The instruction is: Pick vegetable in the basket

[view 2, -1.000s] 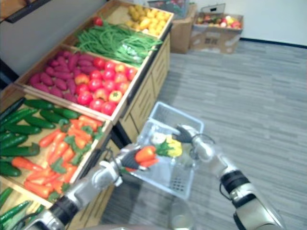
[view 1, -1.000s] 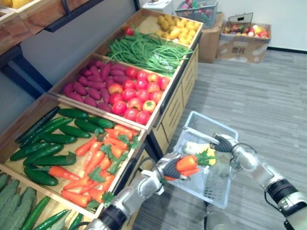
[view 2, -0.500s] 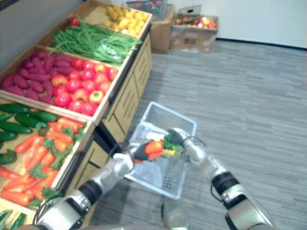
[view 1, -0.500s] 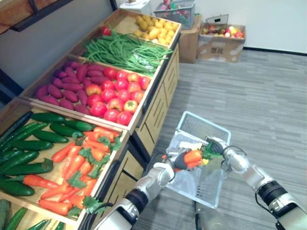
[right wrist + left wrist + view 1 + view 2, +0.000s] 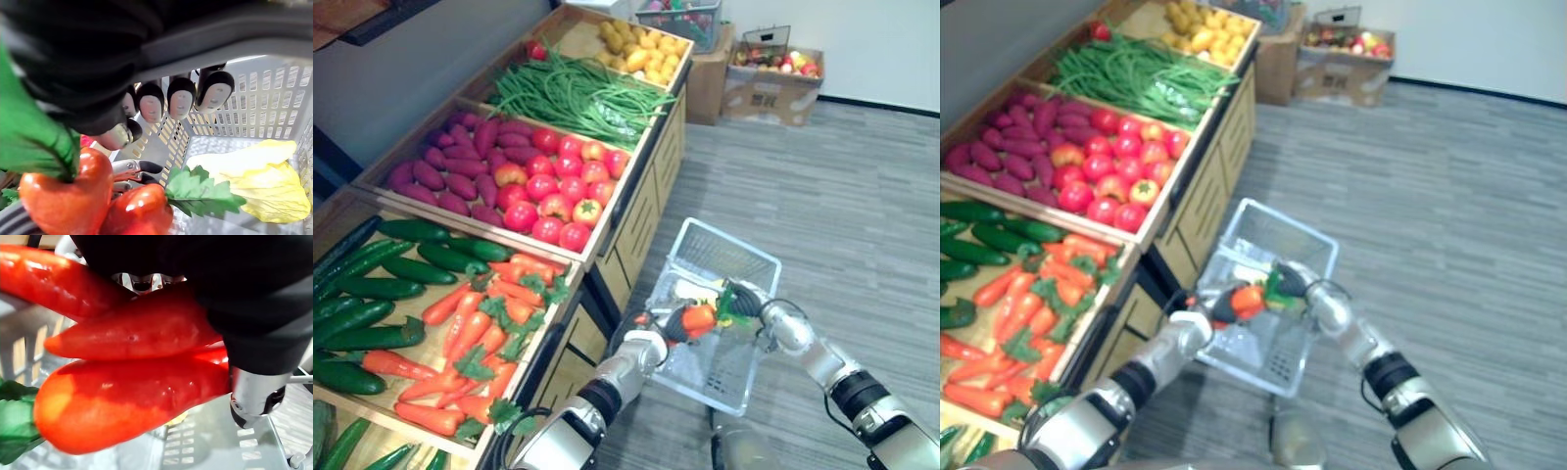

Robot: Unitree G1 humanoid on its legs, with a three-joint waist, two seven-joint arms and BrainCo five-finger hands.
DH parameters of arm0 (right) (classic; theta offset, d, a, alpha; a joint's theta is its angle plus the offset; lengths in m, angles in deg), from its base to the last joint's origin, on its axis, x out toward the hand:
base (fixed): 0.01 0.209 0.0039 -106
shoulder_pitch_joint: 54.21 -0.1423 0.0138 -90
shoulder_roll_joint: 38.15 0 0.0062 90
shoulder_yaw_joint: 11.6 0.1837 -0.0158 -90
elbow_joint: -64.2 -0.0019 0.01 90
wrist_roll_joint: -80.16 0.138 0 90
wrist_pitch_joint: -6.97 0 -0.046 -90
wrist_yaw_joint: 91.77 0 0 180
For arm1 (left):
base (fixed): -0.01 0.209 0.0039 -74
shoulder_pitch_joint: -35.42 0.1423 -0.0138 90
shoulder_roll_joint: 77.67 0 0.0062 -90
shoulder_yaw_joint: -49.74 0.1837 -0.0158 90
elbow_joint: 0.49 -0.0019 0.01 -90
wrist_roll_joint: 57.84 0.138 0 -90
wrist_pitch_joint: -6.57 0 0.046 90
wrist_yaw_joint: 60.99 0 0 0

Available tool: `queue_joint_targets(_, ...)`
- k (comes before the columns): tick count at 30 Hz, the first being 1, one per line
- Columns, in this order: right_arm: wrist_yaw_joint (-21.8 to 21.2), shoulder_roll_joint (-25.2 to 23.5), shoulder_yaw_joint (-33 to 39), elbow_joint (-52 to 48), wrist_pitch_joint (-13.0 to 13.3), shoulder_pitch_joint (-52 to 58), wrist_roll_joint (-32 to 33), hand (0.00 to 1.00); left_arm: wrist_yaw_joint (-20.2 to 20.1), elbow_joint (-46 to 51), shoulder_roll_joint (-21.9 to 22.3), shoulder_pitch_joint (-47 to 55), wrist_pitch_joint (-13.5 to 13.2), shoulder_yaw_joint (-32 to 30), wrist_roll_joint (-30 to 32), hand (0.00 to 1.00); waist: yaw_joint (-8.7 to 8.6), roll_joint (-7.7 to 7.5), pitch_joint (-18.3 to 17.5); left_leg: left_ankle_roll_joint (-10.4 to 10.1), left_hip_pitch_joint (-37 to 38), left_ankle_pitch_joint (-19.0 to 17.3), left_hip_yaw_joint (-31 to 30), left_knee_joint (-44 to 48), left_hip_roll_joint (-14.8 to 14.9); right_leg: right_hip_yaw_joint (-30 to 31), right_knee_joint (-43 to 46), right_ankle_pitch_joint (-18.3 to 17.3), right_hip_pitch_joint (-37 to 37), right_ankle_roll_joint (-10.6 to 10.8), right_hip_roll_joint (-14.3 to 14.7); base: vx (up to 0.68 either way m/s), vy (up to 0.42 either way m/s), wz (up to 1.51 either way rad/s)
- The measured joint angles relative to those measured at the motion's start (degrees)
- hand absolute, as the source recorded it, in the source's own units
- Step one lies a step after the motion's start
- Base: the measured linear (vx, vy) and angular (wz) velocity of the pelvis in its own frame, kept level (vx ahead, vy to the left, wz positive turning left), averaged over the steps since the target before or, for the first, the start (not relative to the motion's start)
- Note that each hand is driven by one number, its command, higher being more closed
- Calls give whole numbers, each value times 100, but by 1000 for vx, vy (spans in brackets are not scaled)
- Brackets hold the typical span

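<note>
The left hand (image 5: 671, 325) curls its fingers round a bunch of carrots (image 5: 137, 396), though how securely is hard to see, and holds them over the stand-side rim of the basket (image 5: 720, 257). The right hand (image 5: 756, 299) hooks its fingers round the handle (image 5: 254, 32). Released here, a carrot might strike the rim and fall outside, and the hanging basket could swing.

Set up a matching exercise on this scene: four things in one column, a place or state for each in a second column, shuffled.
Things
1. left hand
2. right hand
3. green beans
4. cardboard box

Places or states
A. on the floor by the far wall
B. curled round the handle of the basket
C. piled on the wooden stand
D. closed on carrots over the basket

Pairs: 1-D, 2-B, 3-C, 4-A
</note>
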Motion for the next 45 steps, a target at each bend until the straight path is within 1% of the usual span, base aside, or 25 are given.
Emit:
queue_joint_targets(2,12,-10,44,-51,0,16,18,100,-2,-141,60,13,29,0,-1,0,-6,-25,15,3,2,2,1,-11,-2,5,-1,0,-6,0,7,-7,-34,-2)
queue_joint_targets(4,32,-57,248,-196,0,105,79,100,-12,-259,112,29,113,-3,-2,0,-7,-52,32,3,4,2,2,-12,3,8,-1,0,-6,0,15,-4,-20,-1)
queue_joint_targets(7,49,-115,248,-264,1,129,197,100,-10,-257,143,31,125,-14,-5,0,-32,-97,53,7,5,5,-2,-12,3,8,-1,0,-5,0,13,-2,-11,0)
queue_joint_targets(11,67,-187,253,-266,1,229,197,100,-7,-256,174,31,127,-13,-6,0,-46,-97,53,18,4,20,-21,-37,0,-22,-1,0,2,0,-4,4,-16,4)
queue_joint_targets(15,90,-285,438,-264,0,342,195,100,39,-253,175,31,136,-13,-8,0,-60,-98,52,31,3,50,-72,-55,-11,-81,0,1,31,1,-43,1,-20,9)
queue_joint_targets(19,138,-333,469,-261,-1,350,197,100,60,-132,175,31,204,-17,-11,0,-109,-117,44,45,-6,131,-186,-145,-39,-174,-1,0,50,1,-101,-13,-39,14)
queue_joint_targets(22,150,-331,480,-203,-3,372,189,100,65,370,176,38,204,-11,-26,0,-100,-120,45,53,-20,161,-306,-143,-27,-276,-6,-1,100,0,-143,-22,-51,19)
queue_joint_targets(25,173,-348,790,-119,-3,560,172,100,84,1259,165,38,152,8,-64,0,-35,-162,20,89,-111,200,-507,-113,-18,-449,-6,-5,138,3,-246,-31,-52,33)
queue_joint_targets(27,286,-384,1260,125,-8,655,171,100,47,1826,136,107,45,25,-125,0,29,-195,1,107,-217,240,-704,-91,-16,-611,-6,-11,151,-1,-329,-26,-52,55)
queue_joint_targets(28,396,-429,1655,327,-114,702,172,100,-9,2342,88,265,-64,39,-141,0,40,-190,-2,108,-256,271,-903,-75,8,-779,-6,-40,230,-12,-386,-19,-50,55)
queue_joint_targets(29,413,-452,1805,415,-163,714,172,100,-50,2538,40,315,-87,78,-166,0,44,-190,-12,111,-283,276,-975,-57,22,-835,-6,-43,255,-10,-402,-23,-53,63)
queue_joint_targets(30,481,-465,2082,536,-245,766,169,100,-179,2966,-72,399,-184,129,-304,0,66,-192,-14,117,-317,293,-1093,-36,36,-921,-6,-48,297,-9,-435,-22,-36,47)
queue_joint_targets(32,598,-504,2575,784,-380,931,124,100,-484,3638,-281,588,-293,214,-368,0,123,-180,-68,140,-419,333,-1325,-29,37,-1131,-6,-114,357,30,-527,-21,-35,57)
queue_joint_targets(34,690,-512,2833,970,-462,1054,96,100,-743,4092,-465,786,-353,315,-532,0,179,-160,-139,150,-507,362,-1469,-31,37,-1259,-6,-141,367,40,-576,2,-23,48)
queue_joint_targets(36,789,-550,3194,1186,-679,1175,-31,100,-1286,4831,-833,1201,-476,375,-830,0,195,-144,-166,158,-564,394,-1722,-31,49,-1489,-5,-200,471,67,-634,11,-18,56)
queue_joint_targets(37,791,-547,3326,1255,-704,1238,-44,100,-1478,5099,-987,1379,-507,393,-980,0,199,-141,-214,171,-614,413,-1791,-34,49,-1572,-5,-211,474,67,-661,15,-10,55)
queue_joint_targets(38,794,-537,3478,1411,-790,1278,-47,100,-1709,5467,-1235,1604,-524,407,-1111,0,207,-133,-272,178,-678,427,-1901,-32,40,-1665,-5,-226,481,81,-679,17,-9,41)
queue_joint_targets(39,796,-537,3560,1485,-818,1307,-47,100,-1858,5628,-1390,1706,-531,404,-1267,0,215,-127,-298,185,-699,435,-1939,-34,40,-1713,-5,-231,493,86,-696,32,-6,42)
queue_joint_targets(40,816,-536,3701,1631,-869,1356,-44,100,-2085,5965,-1689,1891,-547,387,-1484,0,227,-116,-313,189,-716,452,-2061,-35,34,-1805,-5,-252,545,103,-725,33,7,37)
queue_joint_targets(42,928,-531,3870,1824,-892,1426,-27,100,-2418,6505,-2135,2259,-585,130,-1832,0,232,-94,-418,203,-815,476,-2208,-30,11,-1947,-5,-255,547,107,-785,39,11,37)
queue_joint_targets(43,961,-528,3902,1862,-893,1456,-20,100,-2463,6615,-2243,2360,-596,6,-1926,0,241,-91,-427,204,-817,483,-2236,-34,8,-1987,-5,-256,568,107,-797,35,8,32)
queue_joint_targets(45,1011,-527,4043,2164,-895,1516,-19,100,-2506,6978,-2487,2728,-627,-619,-2045,0,282,-98,-505,216,-869,499,-2407,-28,-5,-2148,-5,-283,639,128,-845,20,-2,36)
